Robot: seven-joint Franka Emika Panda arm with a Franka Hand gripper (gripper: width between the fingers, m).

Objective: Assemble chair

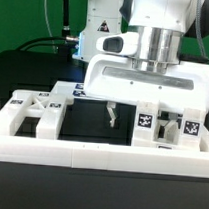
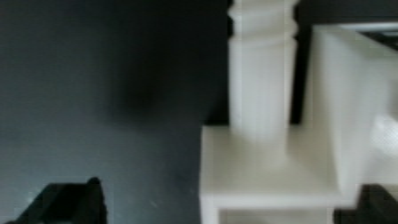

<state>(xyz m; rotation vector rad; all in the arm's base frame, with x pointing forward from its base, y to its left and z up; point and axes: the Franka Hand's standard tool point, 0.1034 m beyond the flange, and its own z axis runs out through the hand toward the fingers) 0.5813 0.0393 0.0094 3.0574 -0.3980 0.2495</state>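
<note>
My gripper hangs over the right part of the work area, jaws wide apart. In the wrist view the gripper is open, with dark fingertips at both lower corners. A white chair block lies between them, nearer one finger and clear of the other. A slim turned white bar runs up from the block, beside a flat white panel. In the exterior view tagged white parts sit under the gripper, a cut-out panel lies at the left and a flat slab behind it.
A long low white border wall runs across the front of the black table. The arm's base is behind.
</note>
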